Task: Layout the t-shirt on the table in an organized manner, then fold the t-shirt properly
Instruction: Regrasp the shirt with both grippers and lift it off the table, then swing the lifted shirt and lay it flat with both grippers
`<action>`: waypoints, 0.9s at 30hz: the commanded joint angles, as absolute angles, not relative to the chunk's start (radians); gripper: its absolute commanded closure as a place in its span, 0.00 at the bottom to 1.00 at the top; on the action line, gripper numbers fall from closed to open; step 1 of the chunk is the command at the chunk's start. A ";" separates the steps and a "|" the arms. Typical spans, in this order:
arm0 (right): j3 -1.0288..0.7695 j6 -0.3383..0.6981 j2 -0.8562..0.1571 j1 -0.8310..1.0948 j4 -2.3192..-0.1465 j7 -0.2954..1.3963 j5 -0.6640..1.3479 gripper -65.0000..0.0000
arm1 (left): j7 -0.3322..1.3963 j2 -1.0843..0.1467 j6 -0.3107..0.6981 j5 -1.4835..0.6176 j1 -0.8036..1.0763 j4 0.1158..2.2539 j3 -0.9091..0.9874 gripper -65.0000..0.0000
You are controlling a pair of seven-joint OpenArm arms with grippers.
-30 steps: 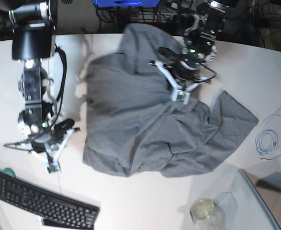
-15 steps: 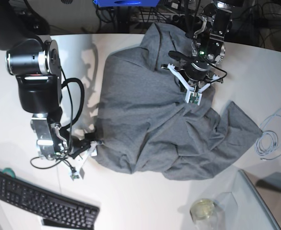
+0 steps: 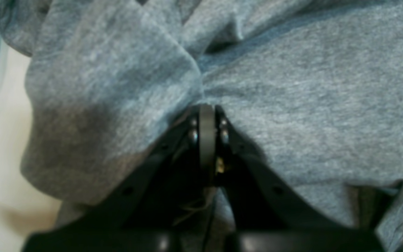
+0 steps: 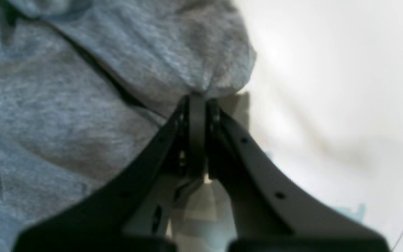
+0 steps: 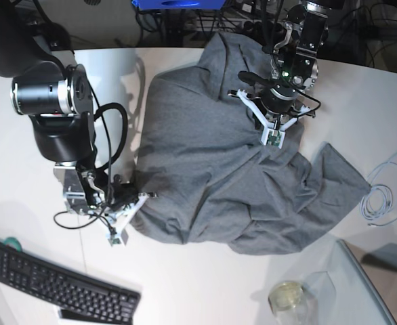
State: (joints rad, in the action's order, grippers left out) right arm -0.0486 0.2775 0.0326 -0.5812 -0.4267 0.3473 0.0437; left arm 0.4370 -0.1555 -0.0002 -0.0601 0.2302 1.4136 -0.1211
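Grey knit is what fills my screens: the t-shirt (image 5: 232,169) lies rumpled across the middle of the table (image 5: 361,101), reaching up to the far edge, with deep creases through its body and one corner trailing toward the right side. I judge the laying-out barely begun; no sleeve or hem is squared up, and all of the folding is left.

My left gripper (image 3: 206,115) has its jaws pressed tight together, with a bunch of the shirt's fabric pinched at the tips, up near the far edge of the table. My right gripper (image 4: 196,101) is likewise clamped, biting a rounded fold at the shirt's edge on the side toward the keyboard (image 5: 56,281), with bare table just beside it.

With both holds on, I reckon spreading the cloth flat comes next.
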 commanded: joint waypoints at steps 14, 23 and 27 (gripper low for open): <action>-0.236 0.278 -0.018 -0.228 -1.445 0.805 0.039 1.00 | 0.452 -0.151 0.001 -0.061 -0.010 1.334 -0.131 1.00; -0.325 0.278 -0.008 0.091 -1.902 1.003 0.041 1.00 | 0.435 -0.027 0.002 -0.059 -0.409 0.892 -0.133 1.00; -0.323 0.278 0.039 0.150 -1.917 0.998 0.041 1.00 | 0.407 -0.005 0.002 -0.059 -0.467 0.892 -0.133 1.00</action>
State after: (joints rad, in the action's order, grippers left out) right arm -0.3206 0.2783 0.0513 0.1783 -1.8992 1.0374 0.0410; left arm 0.4206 -0.0044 0.0002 -0.0586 -0.4492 0.8787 -0.1337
